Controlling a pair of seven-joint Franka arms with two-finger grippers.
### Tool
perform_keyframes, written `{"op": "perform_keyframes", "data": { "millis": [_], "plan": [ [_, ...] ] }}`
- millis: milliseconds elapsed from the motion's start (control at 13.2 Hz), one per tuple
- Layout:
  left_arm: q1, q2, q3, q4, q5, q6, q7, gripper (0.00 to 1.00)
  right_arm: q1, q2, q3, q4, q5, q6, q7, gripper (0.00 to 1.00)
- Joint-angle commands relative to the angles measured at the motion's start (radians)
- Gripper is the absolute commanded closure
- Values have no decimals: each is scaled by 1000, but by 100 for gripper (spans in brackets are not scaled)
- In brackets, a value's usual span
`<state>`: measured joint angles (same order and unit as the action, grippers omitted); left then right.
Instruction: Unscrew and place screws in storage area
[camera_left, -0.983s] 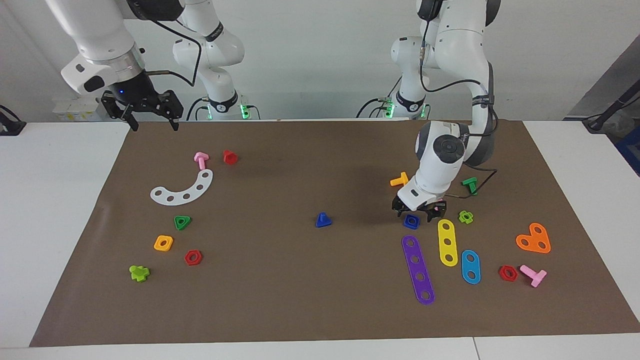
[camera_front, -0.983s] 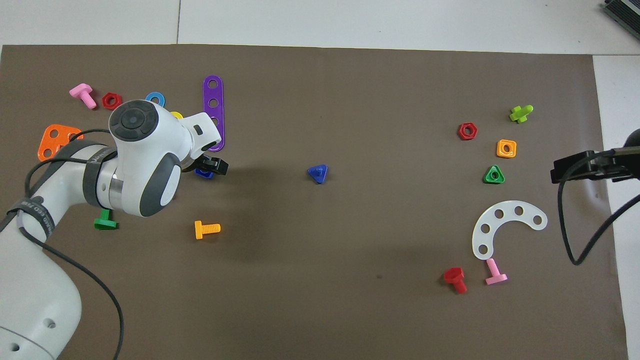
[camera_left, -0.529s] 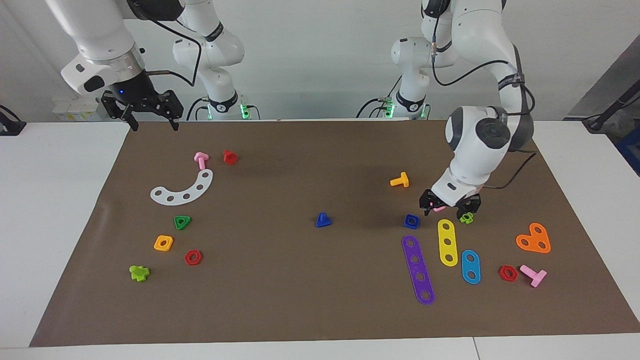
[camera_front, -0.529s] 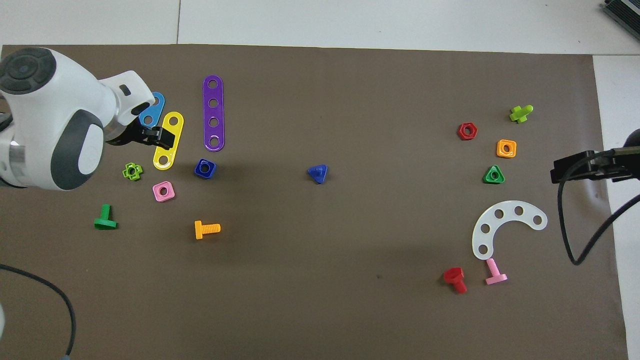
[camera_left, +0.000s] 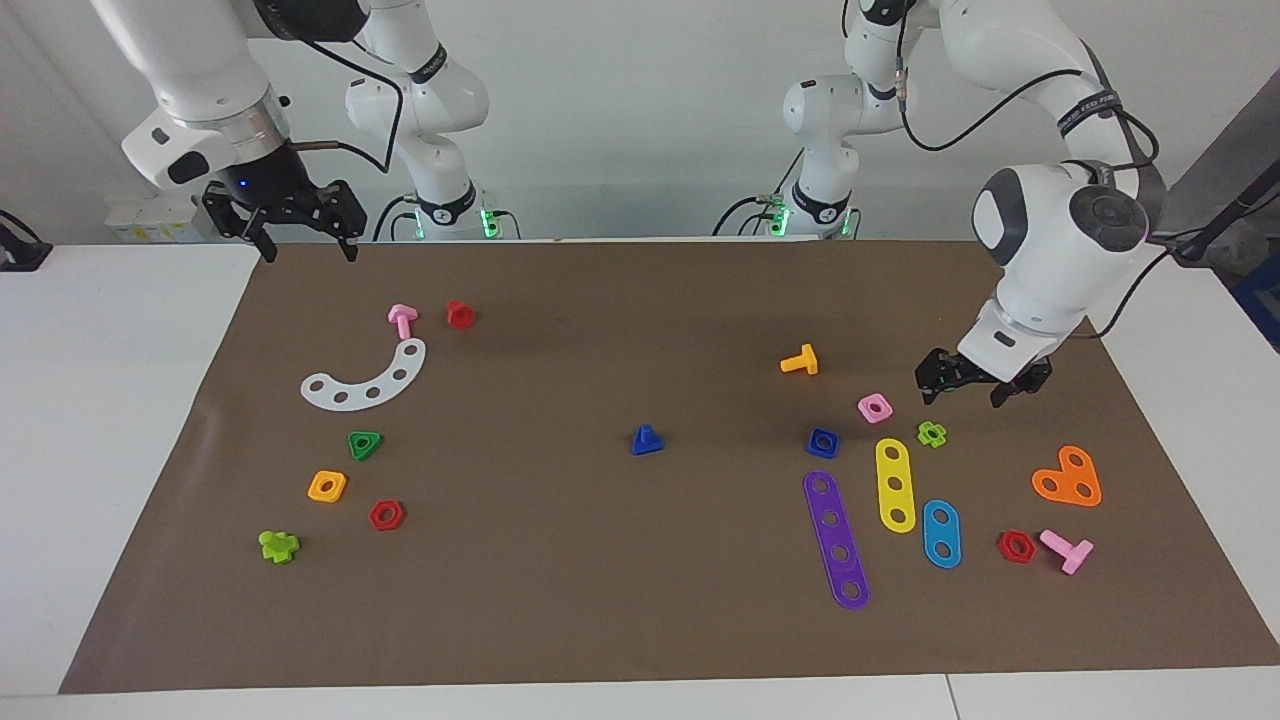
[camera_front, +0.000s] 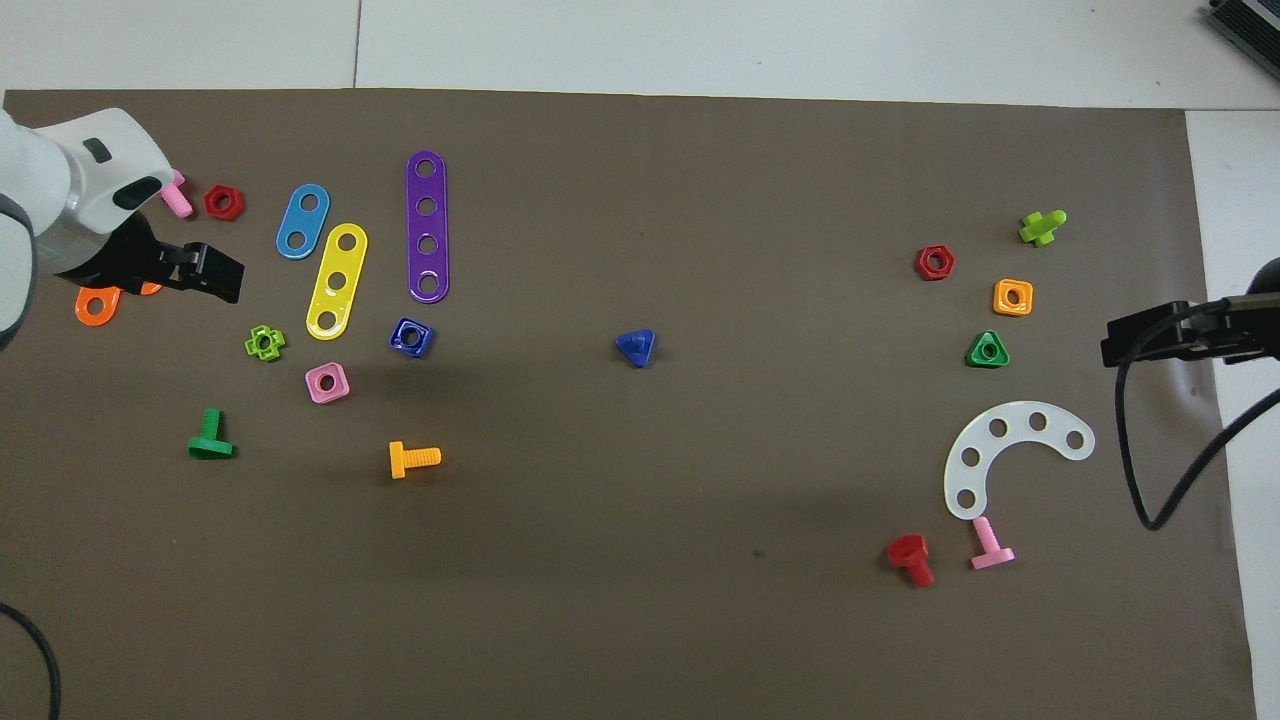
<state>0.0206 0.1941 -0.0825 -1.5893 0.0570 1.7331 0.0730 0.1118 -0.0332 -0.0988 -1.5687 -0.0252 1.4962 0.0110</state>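
Since 1 s ago the left gripper (camera_left: 981, 389) has lifted off the blue nut (camera_left: 823, 442), apparently open and empty, leaving it among the strips, while the blue bolt (camera_left: 646, 440) lies mid-mat between both arms, right gripper (camera_left: 296, 228) waiting.

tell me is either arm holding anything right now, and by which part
Nothing is held. The left gripper hangs with open, bare jaws over the mat, and the blue square nut lies loose there. The right gripper waits, open too.
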Motion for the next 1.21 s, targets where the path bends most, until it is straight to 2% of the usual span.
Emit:
{"op": "perform_keyframes", "data": {
  "millis": [0,303,681,1134],
  "plan": [
    [-2,-53,1,34,-6,-70,-39,0,-11,-24,7,-24,11,9,-29,0],
    [-2,-130,1,26,-8,-101,-56,0,-11,-24,7,-24,13,9,-29,0],
    [-2,-145,3,26,-54,-147,-52,0,-11,-24,7,-24,13,9,-29,0],
    [-2,-145,3,25,-54,-147,-52,0,-11,-24,7,-24,11,9,-29,0]
  ]
}}
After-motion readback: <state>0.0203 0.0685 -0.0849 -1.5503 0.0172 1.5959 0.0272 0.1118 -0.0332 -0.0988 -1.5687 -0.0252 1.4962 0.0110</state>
